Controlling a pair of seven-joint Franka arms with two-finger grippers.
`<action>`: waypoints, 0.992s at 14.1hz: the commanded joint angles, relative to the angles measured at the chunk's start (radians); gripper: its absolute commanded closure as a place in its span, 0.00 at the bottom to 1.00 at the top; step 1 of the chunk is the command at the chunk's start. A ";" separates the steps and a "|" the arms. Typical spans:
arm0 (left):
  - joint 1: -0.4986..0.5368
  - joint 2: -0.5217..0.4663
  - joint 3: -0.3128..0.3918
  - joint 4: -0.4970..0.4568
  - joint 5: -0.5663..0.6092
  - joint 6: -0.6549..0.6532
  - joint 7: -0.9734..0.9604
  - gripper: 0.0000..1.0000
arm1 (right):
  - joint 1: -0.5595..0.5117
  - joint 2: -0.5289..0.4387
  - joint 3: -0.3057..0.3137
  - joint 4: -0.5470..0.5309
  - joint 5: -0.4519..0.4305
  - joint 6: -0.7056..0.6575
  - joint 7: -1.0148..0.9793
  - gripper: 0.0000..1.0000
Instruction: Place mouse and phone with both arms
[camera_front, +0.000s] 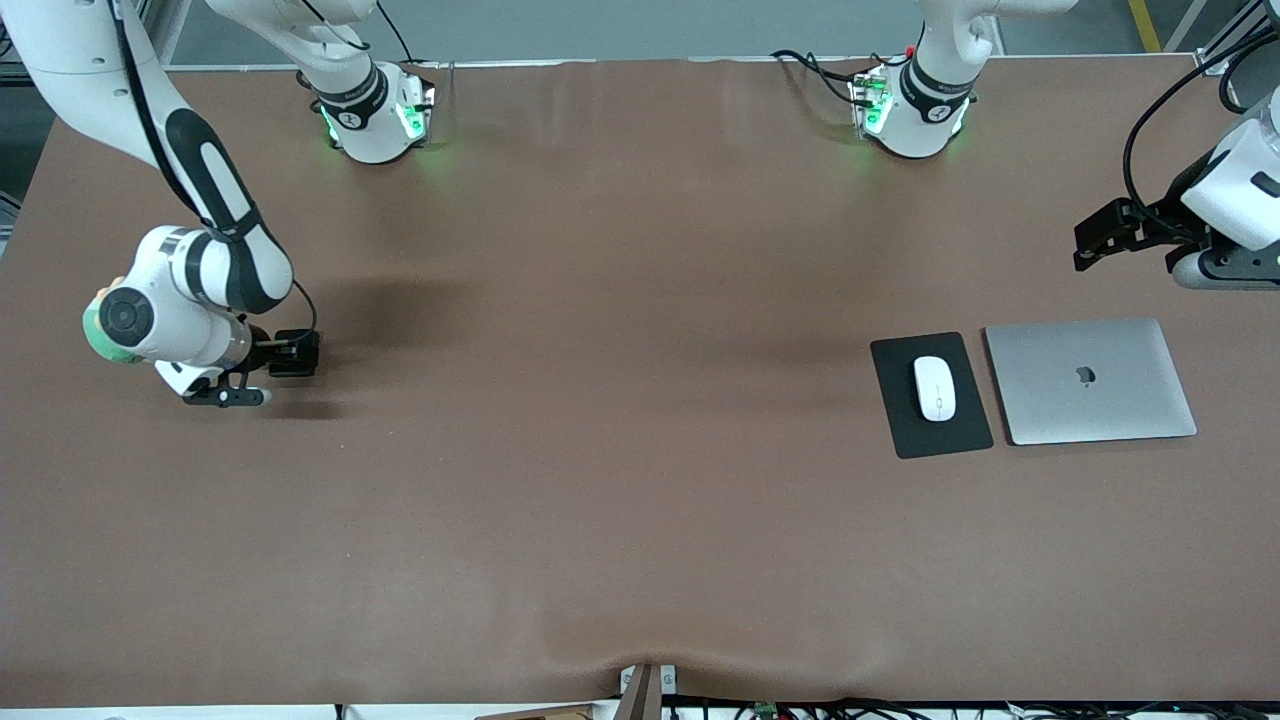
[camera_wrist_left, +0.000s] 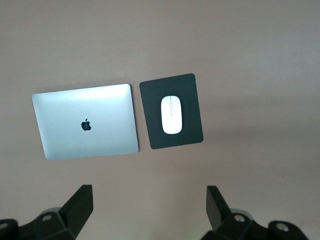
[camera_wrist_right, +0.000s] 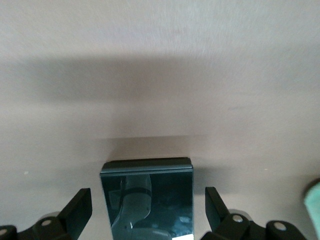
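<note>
The phone, a glossy, stiff and probably slippery slab, lies flat on the table between the parted fingers of the right gripper, released; its long edges are judged the best hold; the mouse rests on the black pad beside the laptop, under the left gripper, which is spread and empty.

Glossy phone, matt pad

Even overhead light, soft shadows, sharp front view
The right arm casts a wide blurred shadow on the table; the phone mirrors that arm in its glossy face, the laptop shows pale glare; both wrist views slightly hazy
</note>
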 joint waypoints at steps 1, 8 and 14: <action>-0.009 0.001 0.007 0.010 0.007 0.000 0.004 0.00 | -0.011 -0.017 0.016 0.153 -0.018 -0.211 -0.021 0.00; -0.011 0.003 0.007 0.010 0.005 0.001 0.002 0.00 | 0.014 -0.064 0.017 0.474 -0.021 -0.625 -0.022 0.00; -0.008 0.003 0.007 0.010 0.005 0.001 0.002 0.00 | 0.014 -0.092 0.019 0.781 -0.019 -0.878 -0.267 0.00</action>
